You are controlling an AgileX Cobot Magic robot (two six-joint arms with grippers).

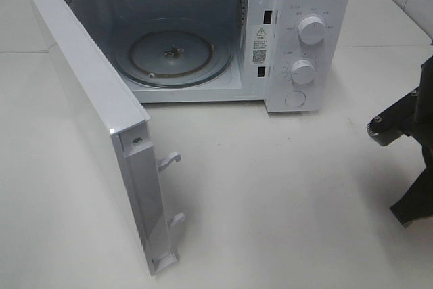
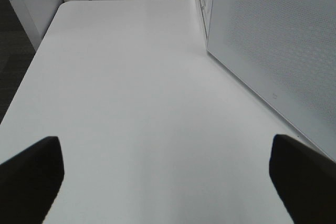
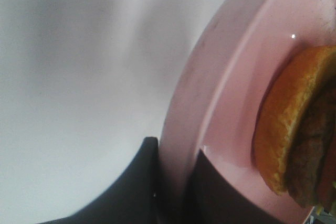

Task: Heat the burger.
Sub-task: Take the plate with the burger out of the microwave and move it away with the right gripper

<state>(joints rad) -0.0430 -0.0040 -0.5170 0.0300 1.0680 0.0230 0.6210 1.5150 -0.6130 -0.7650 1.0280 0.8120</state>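
The burger (image 3: 294, 129) shows only in the right wrist view, as an orange-brown bun edge with a dark patty, lying on a pink plate (image 3: 231, 87). My right gripper (image 3: 176, 156) is shut on the plate's rim, one dark finger (image 3: 131, 182) under it and one on top. In the exterior high view only part of the right arm (image 1: 406, 133) shows at the right edge; plate and burger are out of that frame. My left gripper (image 2: 168, 182) stands open over bare table, nothing between its fingertips.
The white microwave (image 1: 298, 38) stands at the back with its door (image 1: 95, 120) swung wide open to the left. Its glass turntable (image 1: 172, 55) carries nothing. The door's outer face (image 2: 273, 51) is close beside the left gripper.
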